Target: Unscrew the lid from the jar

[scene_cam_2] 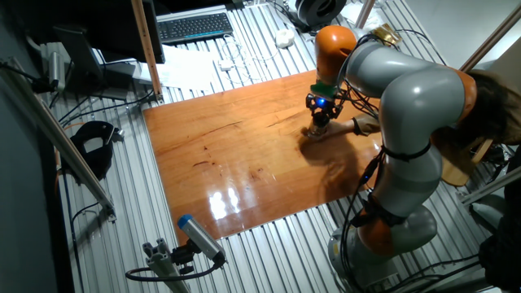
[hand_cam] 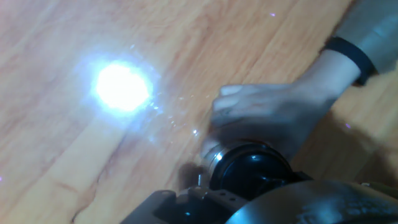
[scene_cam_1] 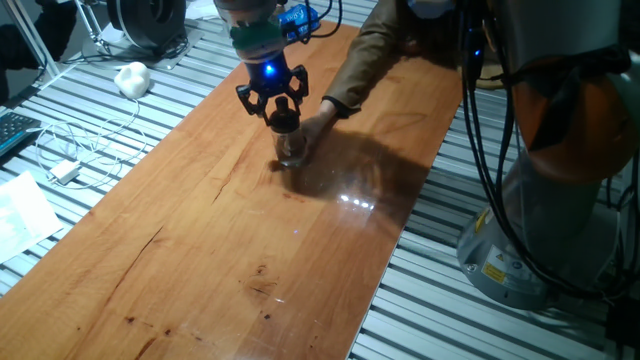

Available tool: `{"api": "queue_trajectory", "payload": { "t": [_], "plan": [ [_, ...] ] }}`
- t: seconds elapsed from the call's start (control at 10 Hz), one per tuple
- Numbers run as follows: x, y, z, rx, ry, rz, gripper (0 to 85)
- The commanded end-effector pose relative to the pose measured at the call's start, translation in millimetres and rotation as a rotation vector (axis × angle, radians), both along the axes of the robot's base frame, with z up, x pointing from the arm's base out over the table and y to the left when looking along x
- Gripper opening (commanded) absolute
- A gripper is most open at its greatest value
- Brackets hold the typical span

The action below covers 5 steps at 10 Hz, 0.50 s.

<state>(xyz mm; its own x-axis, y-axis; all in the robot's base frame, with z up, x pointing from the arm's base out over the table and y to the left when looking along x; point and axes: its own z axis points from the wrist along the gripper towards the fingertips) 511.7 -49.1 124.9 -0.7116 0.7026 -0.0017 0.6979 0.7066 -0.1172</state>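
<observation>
On the glossy wooden tabletop (scene_cam_1: 200, 240), the small, light, slippery clear glass jar (scene_cam_1: 292, 150) sits beside a person's steadying hand (scene_cam_1: 318, 124); the black claw (scene_cam_1: 276, 108) looks clenched on its round black lid (hand_cam: 250, 168), the sensible place to grip.

One jar (scene_cam_1: 291, 148), one lid (scene_cam_1: 284, 119), one gripper (scene_cam_1: 272, 100), one human hand (scene_cam_1: 318, 125), one wooden tabletop (scene_cam_1: 230, 230).

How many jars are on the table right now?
1. The jar stands on the wooden table, under the gripper at its lid, with a person's hand holding it. No others visible.
</observation>
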Motion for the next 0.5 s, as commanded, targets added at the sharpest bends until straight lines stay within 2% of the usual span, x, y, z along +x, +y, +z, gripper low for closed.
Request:
{"api": "queue_trajectory", "payload": {
  "t": [0.0,0.1,0.2,0.3,0.4],
  "plan": [
    [0.3,0.1,0.4,-0.006,0.001,0.072,0.0],
    [0.8,0.4,0.8,-0.026,0.003,0.078,0.0],
    [2.7,1.4,-0.3,-0.05,0.005,0.076,17.0],
    [4.3,2.6,-1.3,-0.06,0.001,0.069,34.0],
    [4.7,3.9,-0.8,-0.062,-0.004,0.063,34.0]
  ]
}}
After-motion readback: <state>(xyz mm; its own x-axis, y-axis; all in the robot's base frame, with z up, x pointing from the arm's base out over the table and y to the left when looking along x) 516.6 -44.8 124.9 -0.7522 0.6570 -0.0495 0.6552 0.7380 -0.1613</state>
